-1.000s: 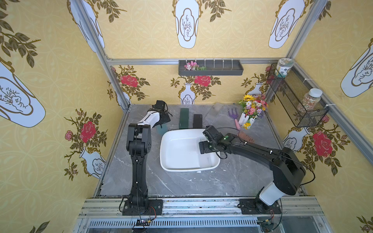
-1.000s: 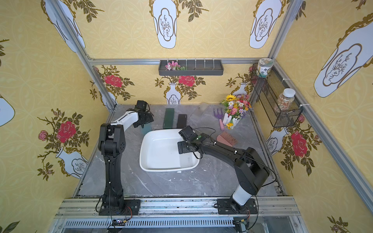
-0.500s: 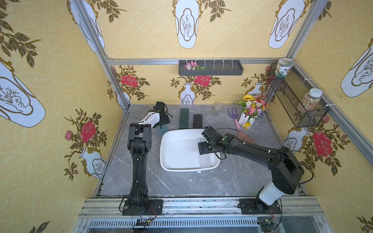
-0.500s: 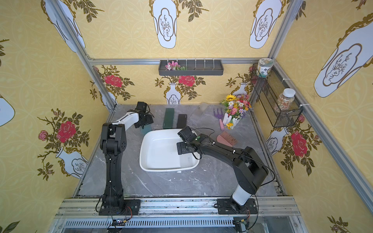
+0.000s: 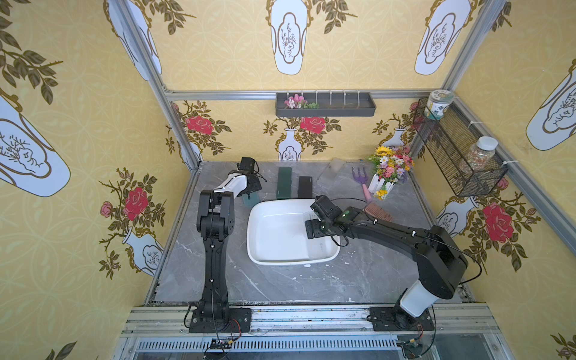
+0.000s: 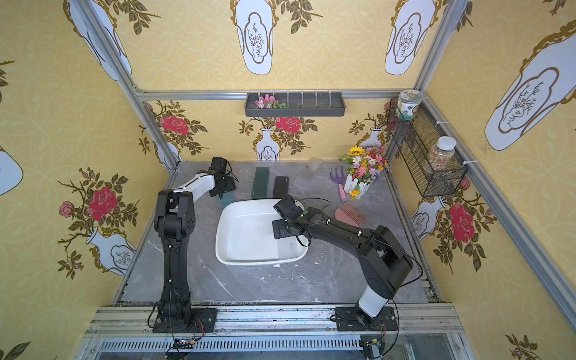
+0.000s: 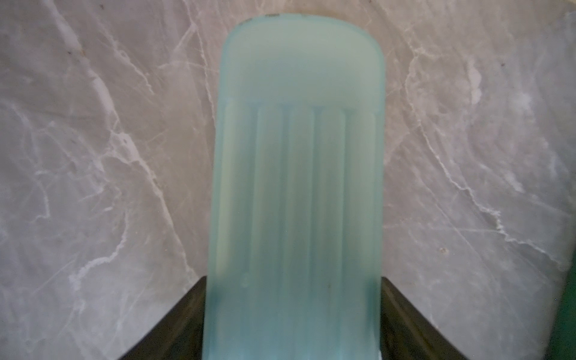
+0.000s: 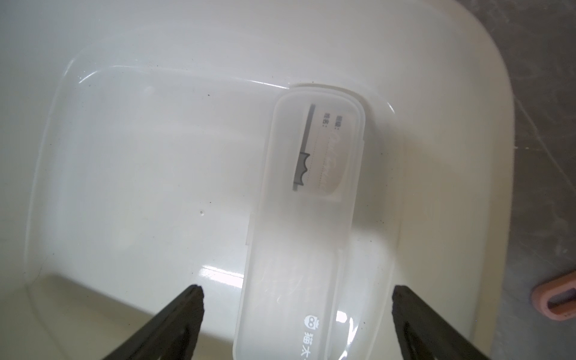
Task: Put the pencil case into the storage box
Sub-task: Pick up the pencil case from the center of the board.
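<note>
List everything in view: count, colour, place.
storage box: 1, white, table centre.
clear pencil case: 1, frosted, inside storage box.
teal pencil case: 1, teal, left of box.
green case: 1, green, behind box.
black case: 1, black, behind box.
garden fork: 1, purple, back right.
bouquet: 1, multicoloured, back right.
comb: 1, pink, right of box.
divided tray: 1, grey, back wall.
wire basket: 1, black, right wall.
jars: 2, pale lids, in basket.
left gripper: 1, black, gripping teal pencil case.
right gripper: 1, black, open over clear pencil case.

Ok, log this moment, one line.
left hand shut on teal pencil case | right hand open over white pencil case in storage box
</note>
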`<state>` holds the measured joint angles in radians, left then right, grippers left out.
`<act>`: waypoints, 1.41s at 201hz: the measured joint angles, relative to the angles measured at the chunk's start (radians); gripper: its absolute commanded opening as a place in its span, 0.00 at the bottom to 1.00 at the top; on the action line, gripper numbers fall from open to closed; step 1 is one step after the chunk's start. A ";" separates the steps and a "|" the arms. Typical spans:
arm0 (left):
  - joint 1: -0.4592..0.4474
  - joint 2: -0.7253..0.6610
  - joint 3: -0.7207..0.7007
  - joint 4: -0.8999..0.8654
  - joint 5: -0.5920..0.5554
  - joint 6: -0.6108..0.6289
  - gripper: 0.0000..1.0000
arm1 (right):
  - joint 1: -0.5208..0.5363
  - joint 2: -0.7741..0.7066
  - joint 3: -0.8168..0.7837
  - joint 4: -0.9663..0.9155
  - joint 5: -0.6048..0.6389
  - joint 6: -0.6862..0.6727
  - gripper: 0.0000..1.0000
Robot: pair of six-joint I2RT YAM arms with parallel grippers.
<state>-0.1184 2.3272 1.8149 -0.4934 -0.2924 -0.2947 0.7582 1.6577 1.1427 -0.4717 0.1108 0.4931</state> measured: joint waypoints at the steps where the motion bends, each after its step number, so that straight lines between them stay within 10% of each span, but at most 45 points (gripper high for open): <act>1: 0.000 0.000 -0.001 0.000 0.000 0.000 0.78 | 0.000 0.000 0.000 0.000 0.000 0.000 0.97; 283: -0.042 -0.305 -0.094 -0.067 -0.011 0.015 0.70 | 0.006 -0.077 -0.052 -0.004 0.027 0.001 0.97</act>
<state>-0.1600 2.0224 1.7210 -0.5606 -0.3038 -0.2798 0.7643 1.5806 1.0908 -0.4759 0.1383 0.4942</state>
